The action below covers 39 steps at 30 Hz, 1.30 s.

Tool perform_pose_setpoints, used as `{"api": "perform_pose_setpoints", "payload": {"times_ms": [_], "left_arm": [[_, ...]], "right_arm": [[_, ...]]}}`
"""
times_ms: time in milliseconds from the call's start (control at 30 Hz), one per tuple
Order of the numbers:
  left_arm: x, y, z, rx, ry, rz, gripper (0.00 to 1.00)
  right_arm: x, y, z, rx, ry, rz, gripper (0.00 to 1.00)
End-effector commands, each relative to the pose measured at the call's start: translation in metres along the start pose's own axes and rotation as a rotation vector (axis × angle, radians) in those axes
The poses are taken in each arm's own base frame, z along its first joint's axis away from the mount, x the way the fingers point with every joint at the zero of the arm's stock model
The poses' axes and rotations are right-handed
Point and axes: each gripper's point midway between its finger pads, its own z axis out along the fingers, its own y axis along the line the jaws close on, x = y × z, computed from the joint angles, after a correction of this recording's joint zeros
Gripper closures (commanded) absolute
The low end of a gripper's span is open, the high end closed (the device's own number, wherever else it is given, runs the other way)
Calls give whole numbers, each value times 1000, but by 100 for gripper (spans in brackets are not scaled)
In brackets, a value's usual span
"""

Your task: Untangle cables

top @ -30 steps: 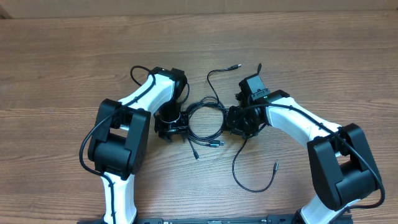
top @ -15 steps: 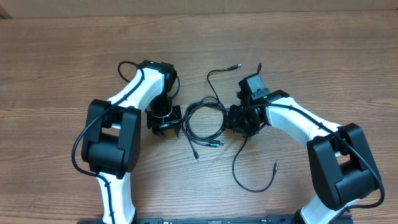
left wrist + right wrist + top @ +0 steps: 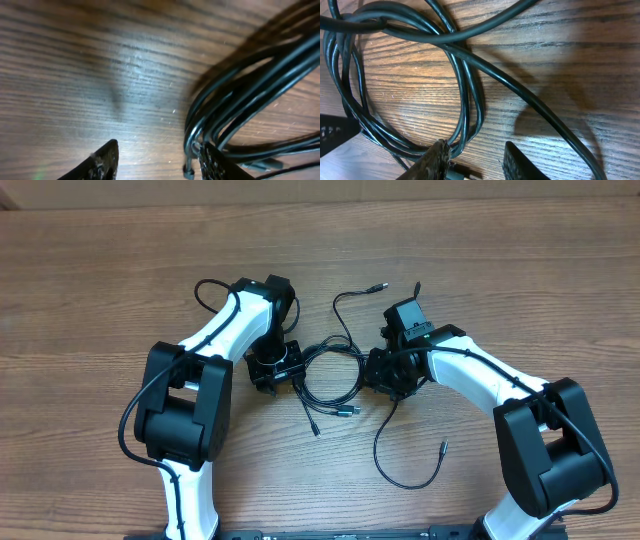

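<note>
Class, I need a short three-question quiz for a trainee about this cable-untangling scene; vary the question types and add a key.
1. True or false: the left gripper is clamped on the looped coil of thin black cables.
2. Seen from overhead, the coil lies: A) between the left gripper and the right gripper; B) behind the left arm's base; C) on the right arm's base.
3. Fill in: the cables rest on a brown ___ table.
Key: 1 false, its jaws stand open beside the coil; 2 A; 3 wooden.
</note>
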Motion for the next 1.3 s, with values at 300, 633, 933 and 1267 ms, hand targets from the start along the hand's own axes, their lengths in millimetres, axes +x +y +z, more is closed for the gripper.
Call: {"api": "perform_pose_setpoints", "payload": {"times_ms": [300,633,933,1267], "left_arm": [[4,32,29,-96,-34,-59,48],[1,62,23,-256,-73,-35,38],[7,28,29,-70,-11,141,34],[10,22,30,-34,11,244,32]], "right_arm": [[-10,5,-3,-12,-24,-3,66],[-16,5,-1,-12,-59,-12,65],[3,33,9,-53,-30,-97,61],[-2,18,26,204,-208,-60,58]]}}
